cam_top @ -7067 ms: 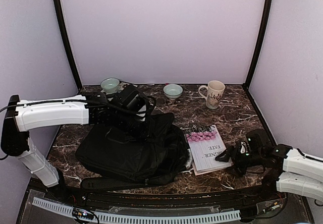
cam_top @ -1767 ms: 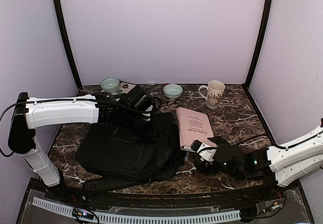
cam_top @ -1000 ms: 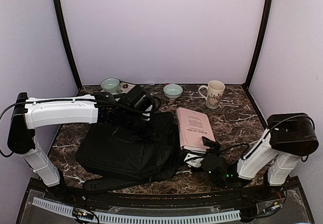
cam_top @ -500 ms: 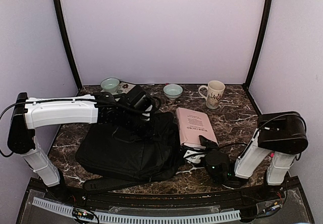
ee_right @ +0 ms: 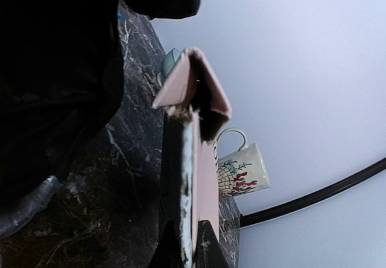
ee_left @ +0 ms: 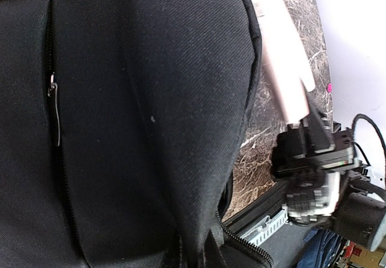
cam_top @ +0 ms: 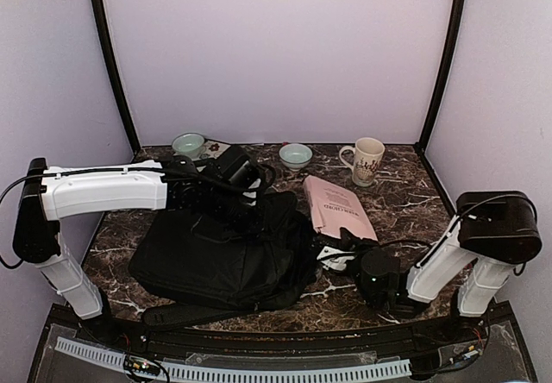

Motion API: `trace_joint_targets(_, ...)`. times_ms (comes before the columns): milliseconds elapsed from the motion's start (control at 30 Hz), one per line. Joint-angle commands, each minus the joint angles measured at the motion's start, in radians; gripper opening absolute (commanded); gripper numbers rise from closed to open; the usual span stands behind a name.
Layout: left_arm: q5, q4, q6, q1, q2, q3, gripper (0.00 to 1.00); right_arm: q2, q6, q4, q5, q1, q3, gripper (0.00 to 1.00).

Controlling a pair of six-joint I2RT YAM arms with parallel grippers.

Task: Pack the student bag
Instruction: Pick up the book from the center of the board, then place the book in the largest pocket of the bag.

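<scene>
- Tilted up since earlier: book (cam_top: 339, 206), now pinched at 6 o'clock by right gripper (cam_top: 343, 247).
- Pinching bag (cam_top: 216, 258) rim: left gripper (cam_top: 244, 200).
- Next: carry book toward 9 o'clock, into bag.

- The student bag (cam_top: 216, 258) is 1 large black soft fabric backpack, lying flat on the marbled desk (cam_top: 397, 197), left of centre.
- A zipper (ee_left: 54, 108) with a metal pull runs down 1 panel.
- A strap (cam_top: 181, 314) trails along its near edge.

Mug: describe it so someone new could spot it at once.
At the table's back edge, right side, beyond the pink book, stands the mug. It is tall, cream, with a handle; the bowls to its left are low and green.
</scene>
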Motion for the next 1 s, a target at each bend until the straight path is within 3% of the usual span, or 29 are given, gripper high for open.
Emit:
trace_joint_targets(0, 0.030, 0.035, 0.018, -0.009, -0.026, 0.040, 0.00, -0.121, -0.002, -0.038, 0.094, 0.018, 0.036, 0.00)
trace_joint_targets(233, 0.008, 0.029, 0.024, -0.006, -0.046, 0.044, 0.00, -0.384, 0.143, -0.422, 0.102, 0.038, 0.143, 0.00)
trace_joint_targets(500, -0.026, 0.024, 0.019, -0.001, -0.073, 0.048, 0.00, -0.635, 0.449, -0.901, 0.073, 0.039, 0.270, 0.00)
trace_joint_targets(767, -0.042, 0.049, 0.009, -0.001, -0.093, 0.030, 0.00, -0.733, 0.771, -1.286, 0.044, 0.039, 0.401, 0.00)
trace_joint_targets(967, -0.047, 0.048, 0.008, -0.002, -0.096, 0.028, 0.00, -0.767, 0.944, -1.447, -0.001, 0.038, 0.484, 0.00)
